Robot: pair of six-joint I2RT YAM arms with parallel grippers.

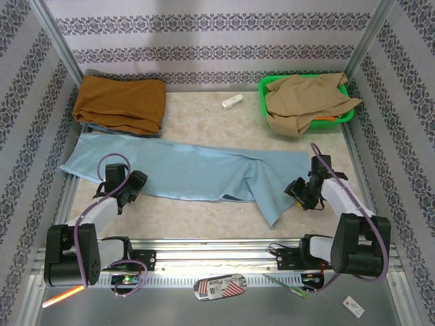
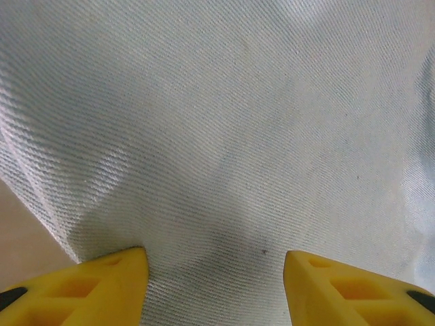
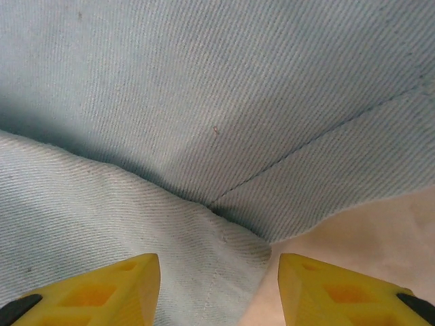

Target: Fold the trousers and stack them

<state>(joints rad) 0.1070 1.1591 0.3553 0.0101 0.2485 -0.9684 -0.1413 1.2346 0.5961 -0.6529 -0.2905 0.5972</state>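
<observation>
Both gape above the trousers (image 1: 197,170): left end effector (image 1: 136,185) at eight o'clock, right end effector (image 1: 296,191) at four; pinch edges evenly.

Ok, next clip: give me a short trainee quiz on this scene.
1. True or false: the tan garment lies in the green basket.
2. Fill in: the rust-orange garment sits in the far ___ corner.
3. The left end effector and right end effector are both over: A the trousers, B a towel, C a box.
Key: 1 true; 2 left; 3 A.
</observation>
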